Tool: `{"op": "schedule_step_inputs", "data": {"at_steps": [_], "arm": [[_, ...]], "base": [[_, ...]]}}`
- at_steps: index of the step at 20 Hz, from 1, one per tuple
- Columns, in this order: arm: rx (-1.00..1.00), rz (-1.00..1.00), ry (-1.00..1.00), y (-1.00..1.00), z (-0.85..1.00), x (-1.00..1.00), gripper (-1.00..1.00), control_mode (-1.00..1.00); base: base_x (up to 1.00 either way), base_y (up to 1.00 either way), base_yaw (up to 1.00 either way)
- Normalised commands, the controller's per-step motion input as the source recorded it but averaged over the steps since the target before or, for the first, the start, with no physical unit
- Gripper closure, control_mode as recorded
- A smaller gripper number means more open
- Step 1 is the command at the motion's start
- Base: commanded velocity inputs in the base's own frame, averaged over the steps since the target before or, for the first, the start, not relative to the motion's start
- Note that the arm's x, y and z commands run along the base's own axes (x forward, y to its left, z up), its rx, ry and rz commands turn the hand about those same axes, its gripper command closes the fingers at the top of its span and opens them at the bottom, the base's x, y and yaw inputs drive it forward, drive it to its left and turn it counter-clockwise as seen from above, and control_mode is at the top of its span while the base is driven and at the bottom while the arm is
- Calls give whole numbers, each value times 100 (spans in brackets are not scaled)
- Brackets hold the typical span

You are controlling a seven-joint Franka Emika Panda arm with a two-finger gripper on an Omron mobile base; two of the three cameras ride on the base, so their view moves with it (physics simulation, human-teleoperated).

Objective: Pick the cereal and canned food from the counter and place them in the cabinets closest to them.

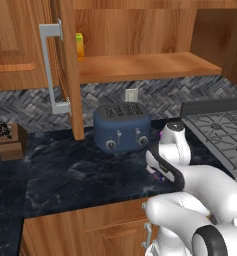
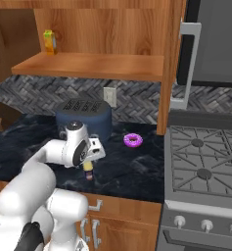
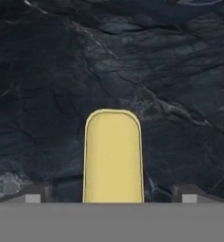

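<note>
Between the two dark fingertips (image 3: 33, 194) of the hand (image 3: 111, 198), a yellow rounded can (image 3: 113, 158) is standing on the black marbled desk (image 3: 61, 71), seen from above in the hand view. Each fingertip is sitting well out to its side of the can, not touching it, so the hand is spread wide and gripping nothing. From the right base view, the white arm is bending low over the desk (image 2: 137, 169), with the hand (image 2: 89, 166) pointing down at the small can (image 2: 88, 170), whose yellow top and dark base are showing just beneath it. From the left base view, the hand is covering most of the can, near the front edge of the desk (image 1: 80, 175). A dark blue toaster (image 1: 122, 127) is sitting behind the arm against the herringbone wall. A purple doughnut (image 2: 132, 140) is lying on the desk to the right of the toaster. Above, a wooden cabinet (image 1: 140, 67) is standing with its door (image 1: 70, 70) swung wide, and a slim yellow container (image 1: 80, 46) is resting at the left end of its shelf. A stove (image 2: 205, 166) is filling the space to the right of the desk.
</note>
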Motion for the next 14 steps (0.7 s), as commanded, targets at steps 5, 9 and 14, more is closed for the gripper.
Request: {"op": "schedule_step_inputs", "data": {"at_steps": [5,9,14], "arm": [[0,1,8,0,-46,1,-100,-100],[0,1,8,0,-46,1,-100,-100],[0,1,6,0,-43,0,-100,-100]], "base": [[0,0,0],[0,0,0],[0,0,0]]}}
